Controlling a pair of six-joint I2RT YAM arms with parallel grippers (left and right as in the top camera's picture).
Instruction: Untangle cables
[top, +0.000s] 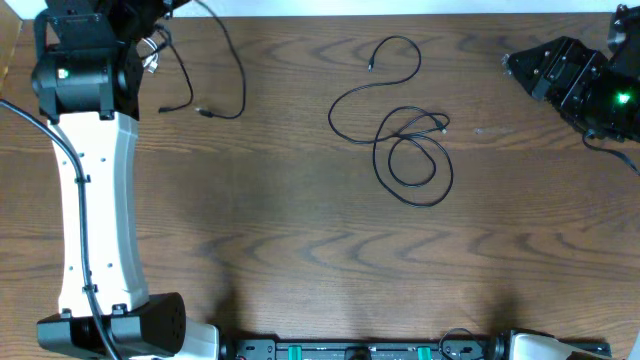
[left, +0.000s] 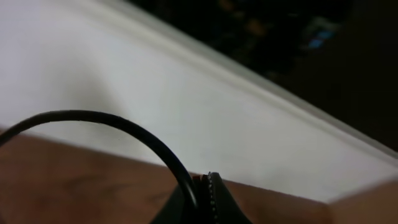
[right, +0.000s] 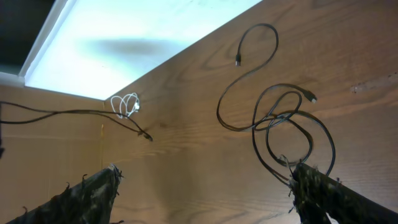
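Overhead view | one black cable (left: 124, 124) lies apart far left, left pincer (left: 208, 186) clamped on it | central black loops (top: 410, 145) not yet untangled | right pincer (right: 202, 180) wide open, empty

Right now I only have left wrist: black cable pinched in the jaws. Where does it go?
Observer: Overhead, that black cable trails from the left arm to a loose plug in the far-left corner, apart from the central tangle.
Operator: White one?
Observer: Bunched white cable beside the left arm, outside the tangle.
Operator: Right arm?
Observer: Right jaws open, empty, far right of the tangle.
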